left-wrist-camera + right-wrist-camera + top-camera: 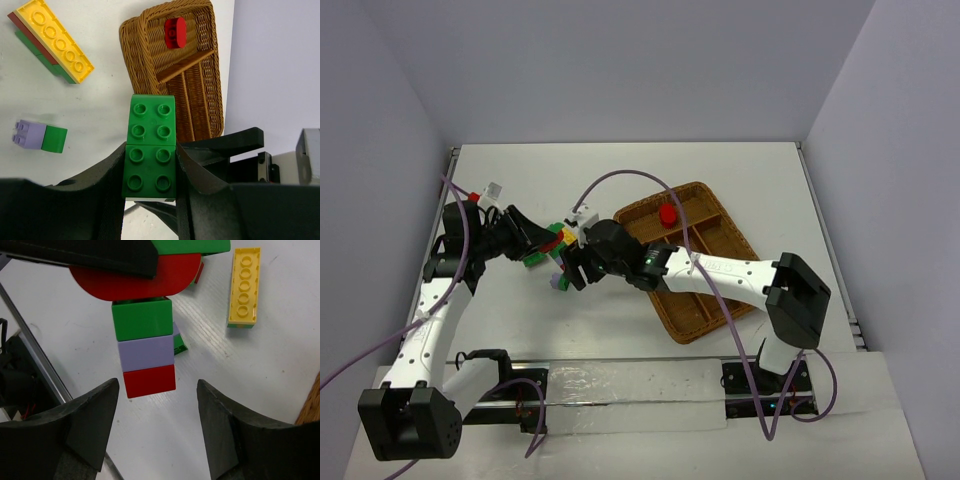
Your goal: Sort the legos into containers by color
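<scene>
Pinching a green studded plastic brick pair [151, 147], the left gripper [150, 167] is closed; the right gripper [157, 387] gapes wide, empty.

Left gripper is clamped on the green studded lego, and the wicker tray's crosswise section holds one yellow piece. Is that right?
Not quite. The rounded piece in the crosswise section of the brown woven wicker tray is red, not yellow, as the left wrist view shows. The left gripper is indeed shut on the green studded lego.
</scene>
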Controlling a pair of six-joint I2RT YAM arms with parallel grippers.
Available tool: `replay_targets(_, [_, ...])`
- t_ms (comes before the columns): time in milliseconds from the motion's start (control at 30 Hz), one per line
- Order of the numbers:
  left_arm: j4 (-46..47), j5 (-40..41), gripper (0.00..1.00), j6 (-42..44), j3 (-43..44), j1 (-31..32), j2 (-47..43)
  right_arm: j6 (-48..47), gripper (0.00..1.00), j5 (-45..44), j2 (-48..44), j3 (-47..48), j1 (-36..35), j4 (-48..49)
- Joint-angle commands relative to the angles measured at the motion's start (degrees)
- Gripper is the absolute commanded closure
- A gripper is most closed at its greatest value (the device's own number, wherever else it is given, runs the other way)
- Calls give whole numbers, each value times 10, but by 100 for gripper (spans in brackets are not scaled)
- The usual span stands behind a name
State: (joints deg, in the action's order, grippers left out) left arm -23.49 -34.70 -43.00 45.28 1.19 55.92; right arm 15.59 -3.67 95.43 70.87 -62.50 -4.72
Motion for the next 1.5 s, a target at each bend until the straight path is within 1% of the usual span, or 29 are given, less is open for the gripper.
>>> replay_targets(0, [5, -9, 100, 3, 27, 2, -12, 3, 31, 19, 9, 34, 4, 24])
replay_targets(67, [5, -10, 100, 4, 28, 2, -12, 5, 34, 20, 10, 34, 4, 30])
replay_targets(167, [4, -11, 100, 5, 27, 2, -13, 9, 35, 26, 11, 39, 4, 37])
replay_targets(233, [5, -11, 100, 3, 25, 2, -14, 11, 39, 30, 14, 44, 4, 36])
replay_targets(267, [6, -12, 100, 3, 25, 2, -14, 11, 43, 29, 15, 46, 4, 35])
replay_targets(367, [5, -11, 100, 3, 25, 2, -15, 14, 64, 28, 15, 44, 4, 39])
replay_targets(400, [4, -8, 100, 3, 26, 2, -16, 17, 76, 26, 13, 40, 5, 42])
replay_targets(433, [1, -5, 100, 3, 28, 2, -16, 20, 84, 24, 11, 36, 6, 42])
replay_targets(467, [-2, -2, 100, 3, 29, 2, -16, 21, 88, 22, 9, 33, 6, 41])
replay_targets(533, [-1, 1, 100, -1, 30, 2, -18, 20, 100, 16, 3, 25, 9, 37])
replay_targets(667, [-4, 14, 100, -8, 41, 2, -23, 21, 100, 5, -22, -3, 26, 32])
replay_targets(733, [-11, 33, 100, -8, 48, 2, -24, 21, 100, 4, -36, -32, 43, 32])
replay_targets(833, [2, 18, 100, -19, 42, 2, -23, 11, 100, 1, -71, -60, 64, 16])
replay_targets(900, [15, 8, 100, -28, 36, 2, -24, -6, 100, -20, -83, -68, 71, -4])
replay_targets(933, [20, 7, 100, -32, 32, 1, -25, -15, 100, -31, -90, -71, 74, -10])
replay_targets(1067, [30, 14, 100, -38, 22, 1, -29, -21, 100, -30, -112, -82, 91, -12])
replay_targets(1200, [17, 42, 100, -29, 16, 2, -21, -15, 100, -50, -115, -84, 108, -19])
replay_targets(1333, [20, 84, 100, -26, 0, 5, 0, -11, 100, -42, -122, -95, 114, -12])
replay_targets(1367, [18, 114, 100, -24, -7, 8, 8, -9, 100, -38, -125, -97, 115, -10])
replay_targets(1467, [25, 155, 100, -30, -25, 13, 45, -2, 100, -33, -130, -107, 115, -6])
